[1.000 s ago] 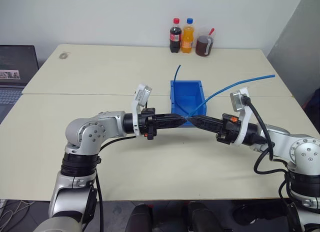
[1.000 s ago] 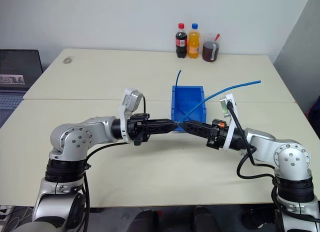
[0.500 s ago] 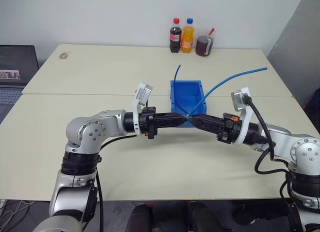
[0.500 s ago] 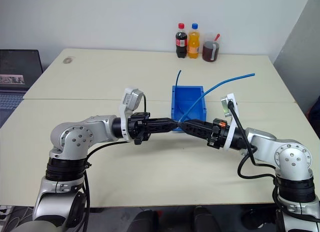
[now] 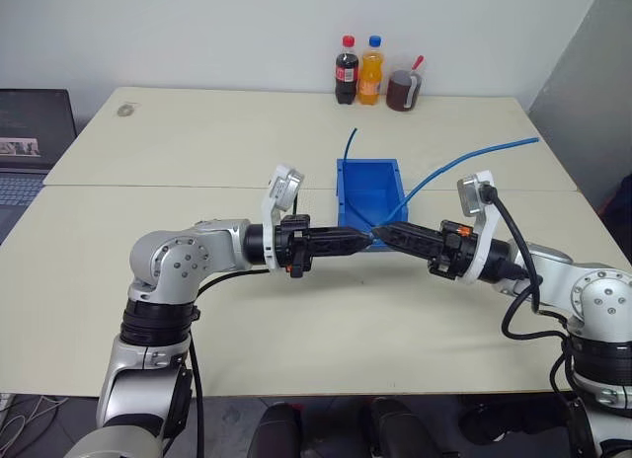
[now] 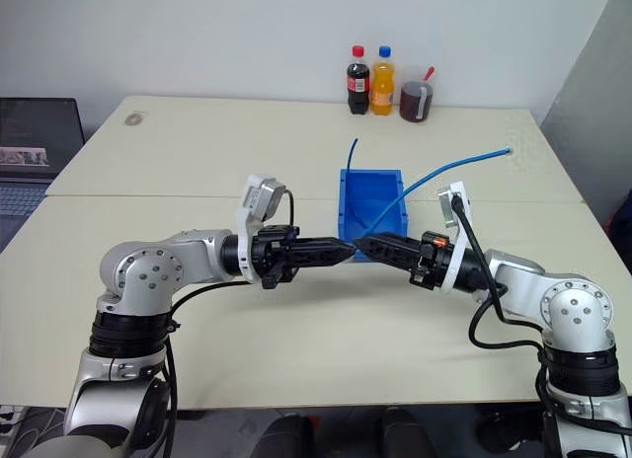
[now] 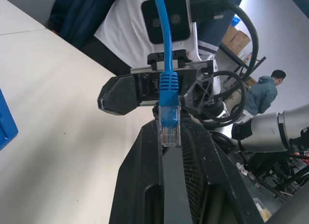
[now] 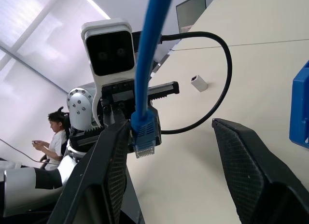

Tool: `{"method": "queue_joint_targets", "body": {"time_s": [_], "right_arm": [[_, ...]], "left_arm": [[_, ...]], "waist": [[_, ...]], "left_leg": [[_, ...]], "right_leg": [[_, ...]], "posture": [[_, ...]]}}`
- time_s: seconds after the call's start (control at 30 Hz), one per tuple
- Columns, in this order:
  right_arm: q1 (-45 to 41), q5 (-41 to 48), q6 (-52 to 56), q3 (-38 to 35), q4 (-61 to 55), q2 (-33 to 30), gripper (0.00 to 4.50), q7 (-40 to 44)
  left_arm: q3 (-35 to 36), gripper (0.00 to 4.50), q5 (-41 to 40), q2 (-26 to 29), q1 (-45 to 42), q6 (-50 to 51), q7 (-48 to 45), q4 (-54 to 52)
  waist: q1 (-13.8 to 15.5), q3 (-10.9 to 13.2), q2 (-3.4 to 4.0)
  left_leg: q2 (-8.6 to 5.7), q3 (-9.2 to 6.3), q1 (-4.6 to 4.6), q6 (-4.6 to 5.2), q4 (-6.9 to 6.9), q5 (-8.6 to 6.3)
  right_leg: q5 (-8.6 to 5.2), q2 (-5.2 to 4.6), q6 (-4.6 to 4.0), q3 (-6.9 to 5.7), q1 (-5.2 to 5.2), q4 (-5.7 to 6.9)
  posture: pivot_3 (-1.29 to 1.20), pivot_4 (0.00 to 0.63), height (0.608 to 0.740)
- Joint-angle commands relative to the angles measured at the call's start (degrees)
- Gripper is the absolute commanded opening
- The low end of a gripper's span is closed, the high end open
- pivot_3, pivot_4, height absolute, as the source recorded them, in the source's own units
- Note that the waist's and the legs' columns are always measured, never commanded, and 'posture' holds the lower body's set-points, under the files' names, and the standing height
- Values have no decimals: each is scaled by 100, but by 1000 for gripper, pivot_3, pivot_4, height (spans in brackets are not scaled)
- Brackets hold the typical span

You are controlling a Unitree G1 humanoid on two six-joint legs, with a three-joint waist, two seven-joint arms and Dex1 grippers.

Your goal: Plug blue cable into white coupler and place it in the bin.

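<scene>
The left gripper (image 5: pixel 363 239) and the right gripper (image 5: pixel 383 235) point at each other, tip to tip, above the table (image 5: pixel 296 310), just in front of the bin's lowered lip. The left gripper is clamped shut on the plug end of the blue cable (image 7: pixel 168 96): in the left wrist view the clear plug sits pinched between its two black fingers (image 7: pixel 145 161), with the ribbed blue boot standing up out of the grip. The right gripper stands apart, its fingers (image 8: pixel 113 171) spread wide in the right wrist view, with the plug hanging close to one of them and gripped by neither.

From the pinch point the blue cable rises over the bin (image 5: pixel 367 190) and arcs away toward the far right part of the table, its free end in the air near the edge. A second, shorter stretch of blue cable runs from near the fingertips across the bin's inside and up past its back wall.

The white coupler (image 8: pixel 198 82) lies on the bare table, apart from both grippers and outside the bin.

The bin stands upright near the seam where two cream tabletops meet. At the far edge by the pale wall stand a cola bottle (image 5: pixel 346 71), an orange drink bottle (image 5: pixel 370 71) and a cup of dark liquid (image 5: pixel 403 89). A laptop (image 5: pixel 35 142) sits off the left side.
</scene>
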Motion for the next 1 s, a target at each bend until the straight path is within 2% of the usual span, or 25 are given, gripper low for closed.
{"method": "queue_joint_targets", "body": {"time_s": [0.03,0.17,0.27,0.37,0.6,0.67,0.8,0.87,1.0], "right_arm": [[-66,105,-66,-92,-74,-28,2490,129],[7,271,-17,-150,-94,-103,1623,142],[29,430,26,-160,-106,-181,739,139],[45,581,29,-145,-131,-226,252,130],[42,648,-29,-50,-201,-244,152,35],[37,584,-39,-35,-202,-248,151,7],[39,452,-81,-64,-176,-267,151,-7],[41,387,-113,-82,-162,-264,151,-16],[117,44,-214,-106,-145,-253,151,103]], "left_arm": [[104,303,-166,48,-68,7,-8,-197],[109,303,-174,35,-57,-5,32,-191],[105,303,-156,33,-77,-27,32,-142],[99,303,-152,23,-91,-30,28,-120],[78,303,-164,4,-82,-42,37,-135],[98,947,-184,20,-79,-34,6,-105],[0,1690,14,298,-76,-248,-337,-143],[-41,2041,184,552,-118,-419,-585,-105],[-325,2800,1051,1426,78,-1327,-1208,-147]], "waist": [[0,0,0],[0,0,0],[0,0,0],[0,0,0],[0,0,0],[0,0,0],[-2,0,0],[-8,0,0],[-7,0,1]], "left_leg": [[0,0,0,0,0,0],[0,-1,0,0,0,0],[0,0,0,0,0,0],[0,0,0,0,0,0],[0,0,0,0,0,0],[0,0,0,0,1,0],[0,0,0,0,1,0],[1,0,1,0,0,0],[2,1,1,0,-2,0]], "right_leg": [[0,0,0,0,0,0],[0,0,0,0,0,0],[0,0,0,-1,0,0],[0,0,0,0,0,0],[0,0,0,0,0,0],[0,0,0,-1,0,0],[0,0,0,0,0,0],[0,2,0,0,-1,1],[1,5,-1,-1,-3,2]], "posture": [[0,150,740],[0,150,740],[0,150,740],[0,150,740],[0,150,740],[0,150,740],[0,150,740],[0,150,740],[0,150,740]]}}
